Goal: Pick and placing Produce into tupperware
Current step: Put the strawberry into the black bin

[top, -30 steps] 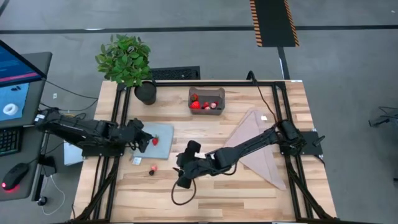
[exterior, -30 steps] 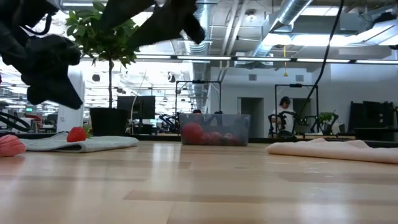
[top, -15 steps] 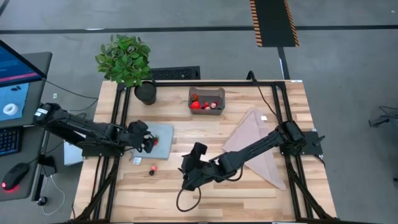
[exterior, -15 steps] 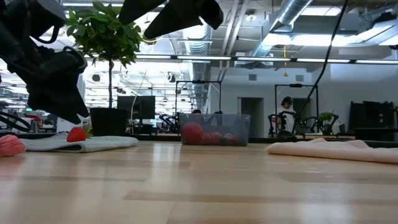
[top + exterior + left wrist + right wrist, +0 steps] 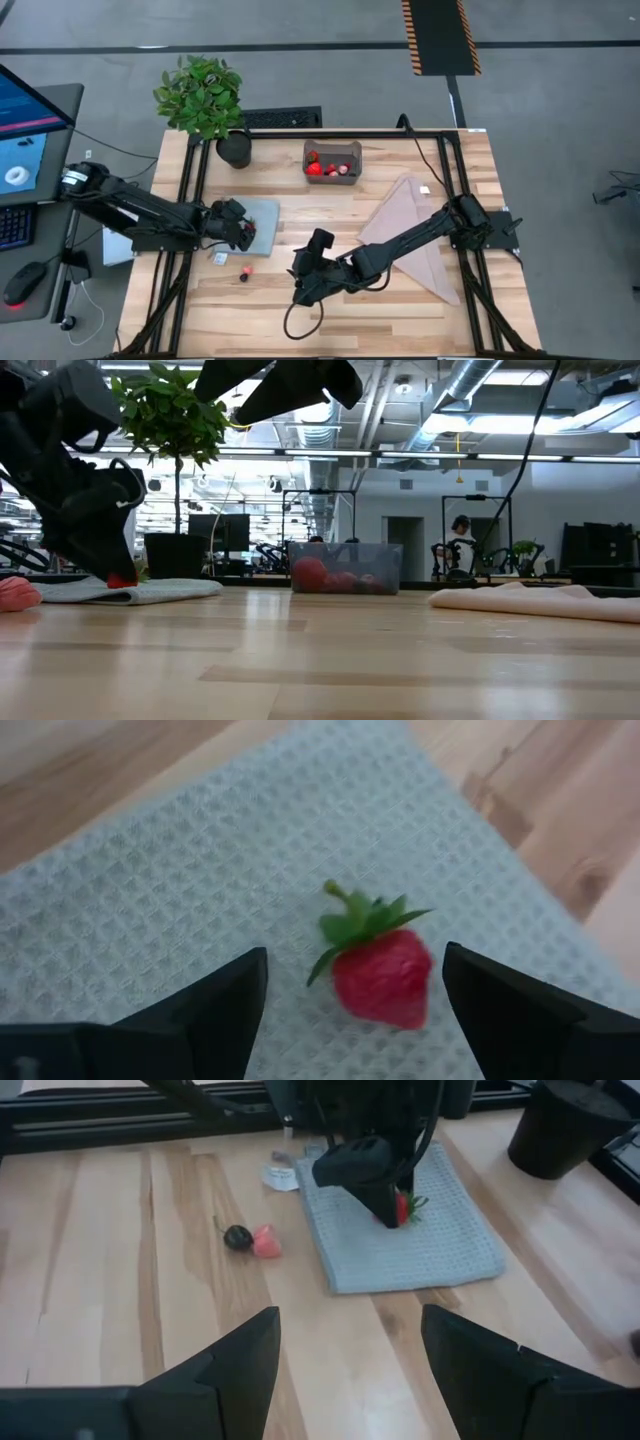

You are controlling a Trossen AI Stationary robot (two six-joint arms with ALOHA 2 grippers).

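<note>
Several red pieces already sit in the tupperware [image 5: 333, 160], upper centre. The left gripper [image 5: 355, 982] spreads wide around a strawberry [image 5: 381, 974] on the grey mat [image 5: 262, 213]; two pieces [image 5: 243, 273] remain on the desk [image 5: 330, 210]. The right gripper [image 5: 350, 1350] hovers wide and empty.

We saw a grey floor [image 5: 300, 70] around the table. Ducts [image 5: 480, 385] crossed the ceiling above a distant person [image 5: 458, 545].

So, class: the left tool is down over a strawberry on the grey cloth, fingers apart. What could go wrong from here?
1. The strawberry lies closer to one finger of the left tool, so closing may nudge it aside.
2. The fingers sit low over the soft cloth and might pinch it too.
3. The tub is far off; a loose grip could drop the berry.
</note>
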